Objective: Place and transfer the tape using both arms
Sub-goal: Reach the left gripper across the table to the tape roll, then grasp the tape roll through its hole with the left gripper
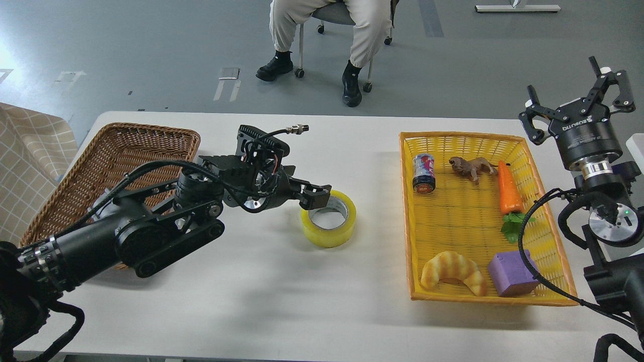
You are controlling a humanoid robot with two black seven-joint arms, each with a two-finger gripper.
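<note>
- While the left gripper sits at the left rim of the tape, its fingertips overlap the roll's top edge; whether it is released or already grasping cannot be told from this view, since the fingers read as one dark block.
- Tape lies flat, hole up, on the white table, mid-table, between the brown wicker basket on the left and the yellow basket on the right, well apart from both.
- Right gripper is raised at the far right, beside the yellow basket's far corner, fingers spread, holding nothing.
- Yellow basket holds a can, toy lion, carrot, croissant and purple block; none belong to this task.
- Step judged: left arm going for the pick; the hand-over to the right arm is not yet done.
- Risk: one finger probably needs to go inside the core and one outside; if both land on the rim, the closing push would likely slide the roll right instead of catching it.
- Risk: the roll looks smooth and light, so a shallow pinch on the wall could let it tilt or drop on lift.
- Risk: the left arm's loose cable and plug stick out above the wrist and might snag during a close hand-over.
- Seated person's legs at the far side, away from the table.
</note>
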